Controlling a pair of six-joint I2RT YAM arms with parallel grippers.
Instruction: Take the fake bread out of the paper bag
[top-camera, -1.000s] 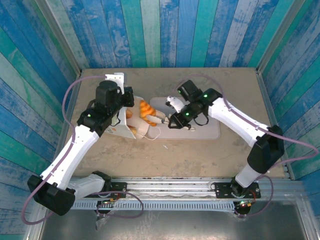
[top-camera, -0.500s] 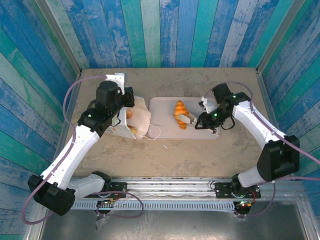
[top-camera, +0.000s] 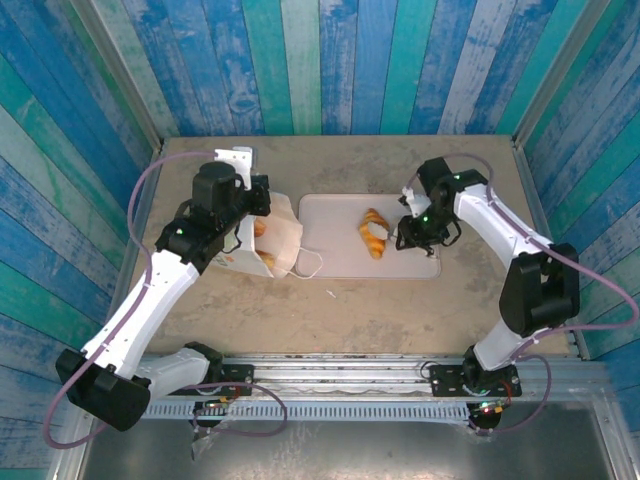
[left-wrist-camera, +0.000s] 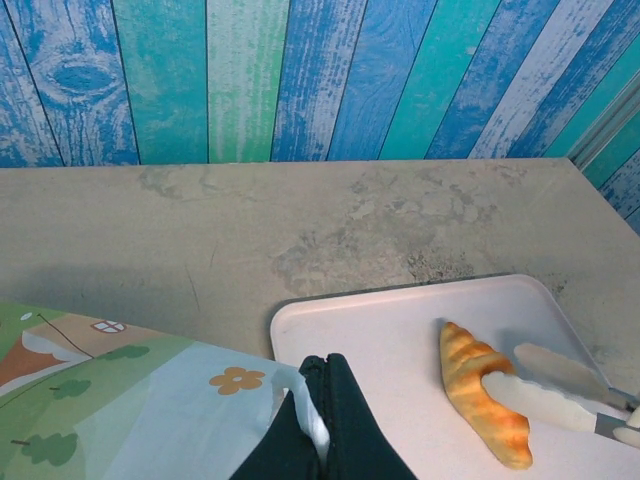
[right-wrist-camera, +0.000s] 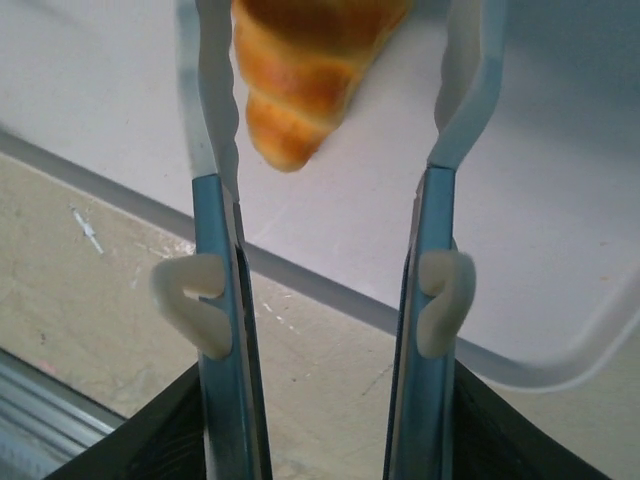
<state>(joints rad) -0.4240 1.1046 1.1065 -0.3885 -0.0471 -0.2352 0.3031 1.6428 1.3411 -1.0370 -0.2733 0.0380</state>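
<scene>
- Top view, centre-right: one croissant (top-camera: 374, 233) lies flat on the pale tray (top-camera: 330, 225), well clear of the bag.
- The right gripper (right-wrist-camera: 335, 110) has long tong-like fingers with white tips, standing apart on either side of that croissant. There is a clear gap at the right-hand tip, and the left tip is at or against the pastry. It reads as released, not gripping.
- Bottom centre of the left wrist view: the left gripper (left-wrist-camera: 322, 385) has its black fingers clenched on the white rim of the paper bag (left-wrist-camera: 130, 400). My guess is that it is keeping the mouth open.
- The bag sits left of centre in the top view, just beside the tray's left edge, with its mouth toward the tray. Whether it touches the tray, I cannot tell.
- Orange-brown bread (top-camera: 261, 229) shows inside the mouth, at least two pieces; the exact count is not clear.
- Progress, as a judgement: one piece is out and more remain inside.
- Handling the bread: it looks light and shape-holding, with a glossy, ridged skin. It could slip between smooth tips, so take it across the thick middle, not the tapered ends.
- Handling the bag: the paper is thin and light, and likely to crumple or slide if pulled. A loose cord handle (top-camera: 312, 262) by the mouth could snag the tongs.
</scene>
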